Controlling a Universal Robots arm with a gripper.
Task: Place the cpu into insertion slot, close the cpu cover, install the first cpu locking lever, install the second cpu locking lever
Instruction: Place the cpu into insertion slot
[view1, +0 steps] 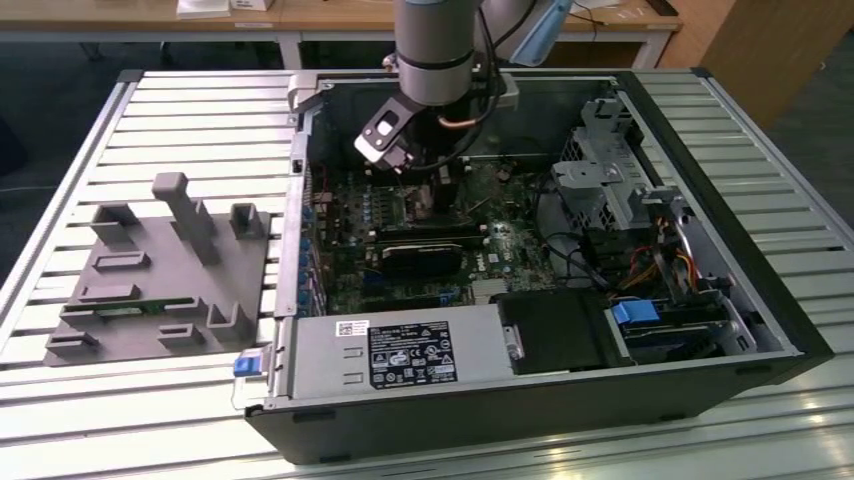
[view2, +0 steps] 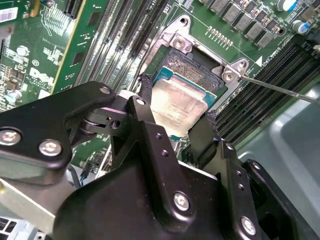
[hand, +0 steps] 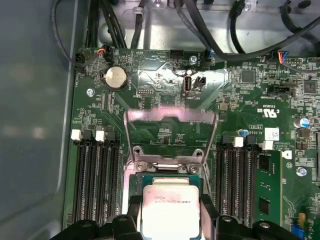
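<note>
On the slatted desk, at the exterior view's left, sits a grey fixture. To its right lies the open case, with the arm reaching into it. In both wrist views the fingers grip the cpu by two opposite edges, just over the slot; whether it touches is unclear. The cover stands open beyond the slot, with memory slots on either side.

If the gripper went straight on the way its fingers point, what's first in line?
The insertion slot, just beyond the cpu that the gripper clamps; the chip would likely meet it before the gripper itself. The cpu cover stands raised, apparently out of that line. Depth of the gap is unclear.
</note>
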